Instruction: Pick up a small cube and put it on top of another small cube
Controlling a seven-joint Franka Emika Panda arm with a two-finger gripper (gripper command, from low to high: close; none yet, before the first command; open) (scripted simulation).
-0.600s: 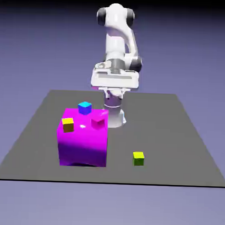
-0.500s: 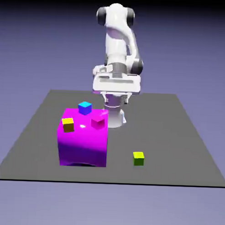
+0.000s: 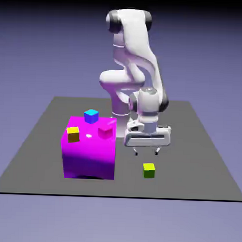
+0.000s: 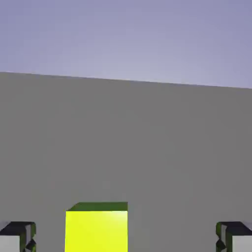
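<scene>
The tiny lime yellow-green cube (image 3: pixel 148 170) rests on the grey table toward the exterior view's right. My gripper (image 3: pixel 147 153) hangs just above it, open, fingers pointing down with nothing between them. In the hand view the lime cube (image 4: pixel 96 230) sits low in the picture between the two grey fingertips (image 4: pixel 17 236), which stand wide apart. On top of the big magenta block (image 3: pixel 90 152) lie three small cubes: orange-yellow (image 3: pixel 73 134), blue (image 3: pixel 90 116) and pink (image 3: pixel 105 132).
The magenta block stands left of the lime cube, with a gap of table between them. The table's front edge (image 3: pixel 115 196) runs close below the lime cube.
The arm has swung forward and down from high at the back, bringing the gripper low over the lime cube. The cubes have not moved.
</scene>
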